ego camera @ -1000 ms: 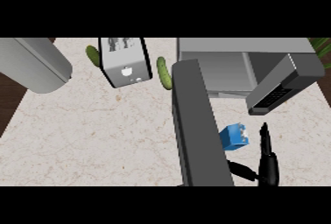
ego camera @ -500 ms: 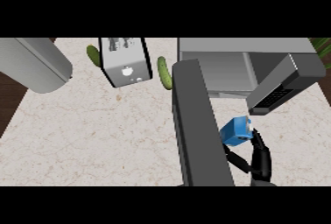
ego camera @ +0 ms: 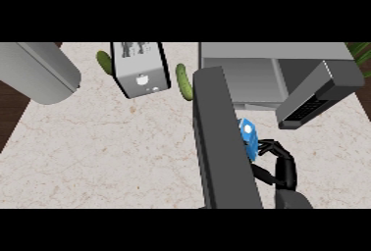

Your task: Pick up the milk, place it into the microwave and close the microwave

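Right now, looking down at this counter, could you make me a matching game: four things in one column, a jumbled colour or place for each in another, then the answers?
Things:
1. milk
2. toaster
3. right hand
4. microwave

Descriptions:
A. stands between two green vegetables
B. black, fingers curled at the milk
C. at the counter's far right, open
D. blue

Pairs: 1-D, 2-A, 3-B, 4-C.
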You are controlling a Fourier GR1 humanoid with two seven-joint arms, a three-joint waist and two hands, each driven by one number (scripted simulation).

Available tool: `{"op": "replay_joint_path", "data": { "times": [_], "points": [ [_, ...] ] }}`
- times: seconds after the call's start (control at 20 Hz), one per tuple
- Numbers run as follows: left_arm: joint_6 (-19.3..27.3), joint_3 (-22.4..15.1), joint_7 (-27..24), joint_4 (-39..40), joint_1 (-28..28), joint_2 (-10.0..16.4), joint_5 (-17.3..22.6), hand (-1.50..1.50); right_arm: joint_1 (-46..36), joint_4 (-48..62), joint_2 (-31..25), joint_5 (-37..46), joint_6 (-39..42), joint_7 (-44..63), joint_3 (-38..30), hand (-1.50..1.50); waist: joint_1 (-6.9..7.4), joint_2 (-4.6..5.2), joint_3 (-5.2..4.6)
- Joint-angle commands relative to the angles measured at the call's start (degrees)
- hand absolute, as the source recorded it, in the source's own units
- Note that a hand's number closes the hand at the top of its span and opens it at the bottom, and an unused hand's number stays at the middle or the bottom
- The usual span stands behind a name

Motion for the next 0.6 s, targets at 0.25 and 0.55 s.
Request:
{"op": "replay_joint_path", "data": {
  "times": [0.25, 0.55],
  "points": [
    [-3.46, -0.60, -0.04, -4.52, 3.31, -2.89, 2.56, -1.50, -5.67, 5.93, -4.33, 1.59, 12.03, -3.25, 2.18, 1.50, 0.93, 0.18, 0.23],
    [0.08, -0.29, 1.17, -3.59, -0.67, -1.18, 3.30, -1.50, -10.36, 10.72, -6.92, 4.71, 18.96, -6.15, 4.80, 1.50, 1.02, 0.56, 0.32]
  ]
}}
